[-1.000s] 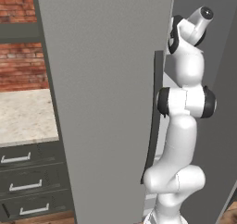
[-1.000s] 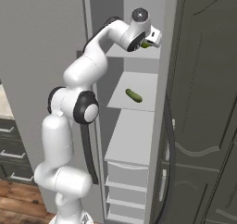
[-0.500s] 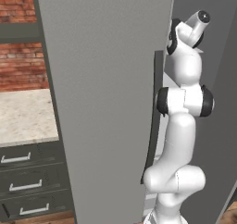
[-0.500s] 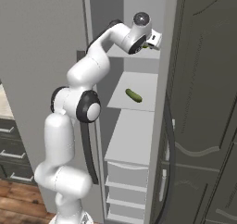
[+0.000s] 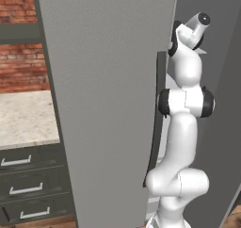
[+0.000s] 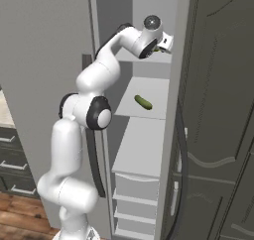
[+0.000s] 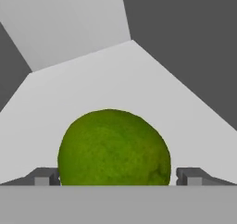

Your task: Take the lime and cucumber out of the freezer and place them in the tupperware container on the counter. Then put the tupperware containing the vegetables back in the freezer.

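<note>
Our gripper (image 7: 115, 177) is reached into the freezer (image 6: 149, 150) at an upper shelf, and its jaws stand wide open with one finger (image 7: 44, 177) on each side of the lime (image 7: 114, 147). The lime sits directly in front of the gripper, between the fingers, and rests on the pale shelf; we cannot tell whether the pads touch it already. It is not gripped yet.

We think the main risk is the shape of the lime. It is round and its skin looks a little pebbled but firm, so if the jaws close off the middle, it can squeeze out forward and roll toward the back wall. The shelf is flat, smooth and hard, with nothing to stop a rolling fruit. A second risk is that the fingers push the lime before they close, because it is already very near to them.

The cucumber (image 6: 143, 102) lies on the next shelf, below the gripper and well apart from it. It is long, dark green, with tapered ends, and it lies at an angle, so it will need a grip across its narrow width.

The closed neighbouring door (image 5: 108, 104), beside and behind the arm, is a big flat grey panel with a dark curved handle (image 5: 154, 128). The elbow is close to this handle, so pulling back carelessly could strike it.
</note>
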You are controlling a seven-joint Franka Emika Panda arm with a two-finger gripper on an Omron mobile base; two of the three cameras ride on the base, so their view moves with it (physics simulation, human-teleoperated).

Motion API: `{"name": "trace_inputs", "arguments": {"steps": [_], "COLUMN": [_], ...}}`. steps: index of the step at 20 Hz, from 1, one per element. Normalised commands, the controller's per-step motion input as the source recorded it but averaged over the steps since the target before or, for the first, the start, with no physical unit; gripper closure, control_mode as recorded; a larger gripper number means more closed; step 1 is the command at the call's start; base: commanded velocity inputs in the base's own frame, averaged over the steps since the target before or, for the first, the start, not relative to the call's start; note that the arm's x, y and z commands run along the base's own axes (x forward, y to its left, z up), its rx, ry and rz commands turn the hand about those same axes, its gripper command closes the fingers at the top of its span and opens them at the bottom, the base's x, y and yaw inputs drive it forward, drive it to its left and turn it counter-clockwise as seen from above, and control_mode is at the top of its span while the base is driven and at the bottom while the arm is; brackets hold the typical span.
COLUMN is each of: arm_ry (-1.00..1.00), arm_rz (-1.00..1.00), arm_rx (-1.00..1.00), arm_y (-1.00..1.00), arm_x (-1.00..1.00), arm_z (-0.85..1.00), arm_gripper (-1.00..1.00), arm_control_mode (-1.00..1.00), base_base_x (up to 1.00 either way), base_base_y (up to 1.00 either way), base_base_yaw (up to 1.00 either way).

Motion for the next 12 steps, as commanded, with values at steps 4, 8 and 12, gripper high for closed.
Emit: {"name": "trace_inputs", "arguments": {"steps": [4,8,12], "arm_ry": [0.00,0.00,0.00], "arm_rz": [0.00,0.00,0.02], "arm_rx": [0.00,0.00,0.00], "arm_y": [-0.05,0.00,0.00], "arm_x": [0.21,0.02,-0.14], "arm_z": [-0.05,-0.09,-0.26], "arm_gripper": [-1.00,1.00,1.00], "arm_control_mode": [-1.00,-1.00,-1.00], "base_base_x": [0.00,0.00,0.00], "base_base_y": [0.00,0.00,0.00], "base_base_yaw": [0.00,0.00,0.00]}}
